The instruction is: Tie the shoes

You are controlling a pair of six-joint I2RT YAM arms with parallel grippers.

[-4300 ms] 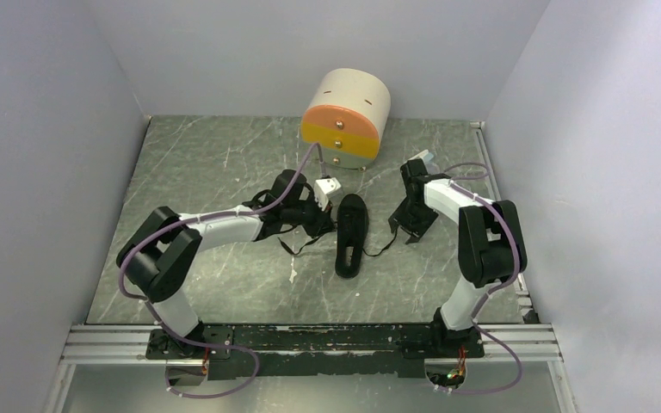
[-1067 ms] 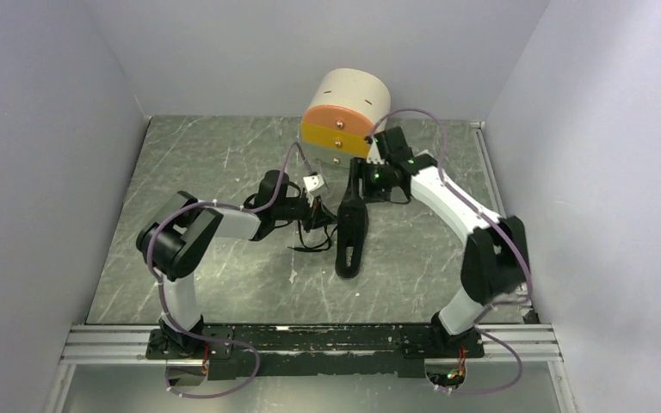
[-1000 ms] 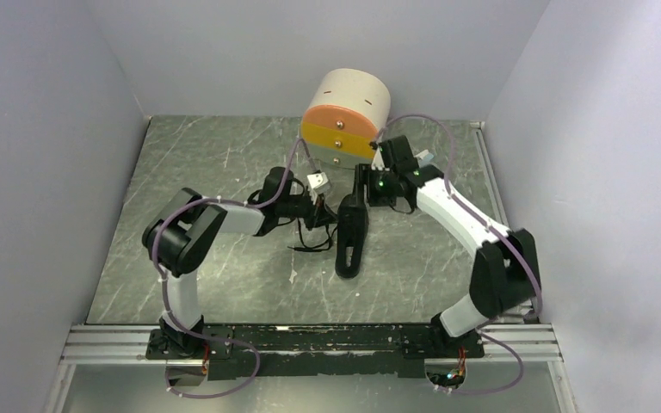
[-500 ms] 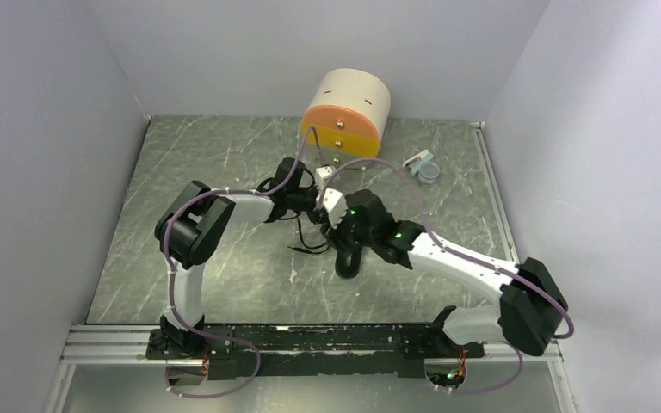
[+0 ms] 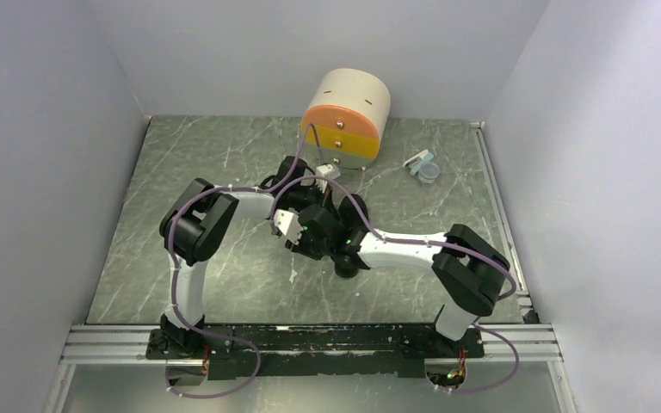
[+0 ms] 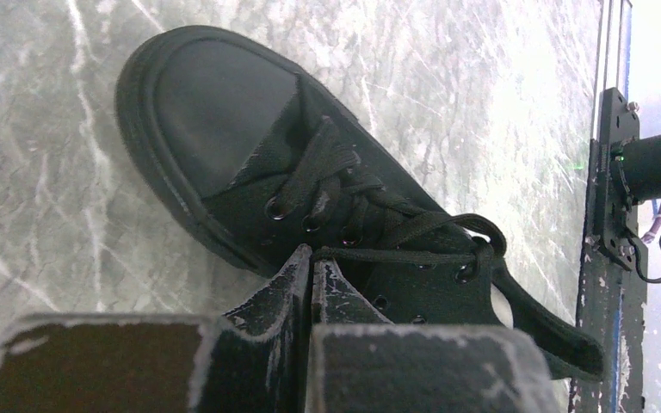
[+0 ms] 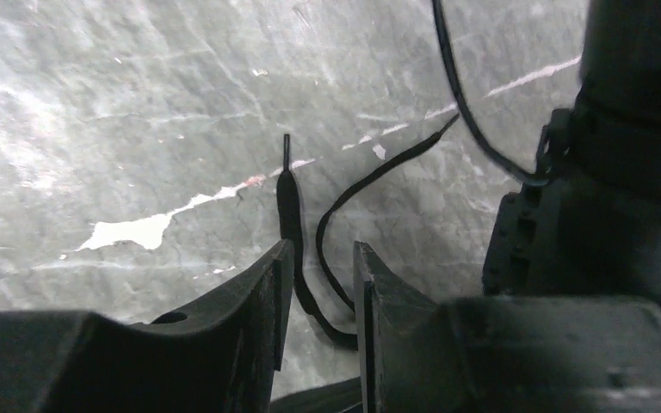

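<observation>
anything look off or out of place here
The shoe is untied: one loose lace lies slack on the table inside the open right pincer, while the left pincer pinches another strand taut by the eyelets.

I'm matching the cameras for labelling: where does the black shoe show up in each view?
Top external: the shoe lies mid-table, mostly hidden under both arms; only its far and near ends show.
Left wrist: the shoe fills the middle, toe cap at upper left.
Right wrist: the shoe's body is not in view; only its lace shows.
Shared landmark: the grey marbled table.
</observation>
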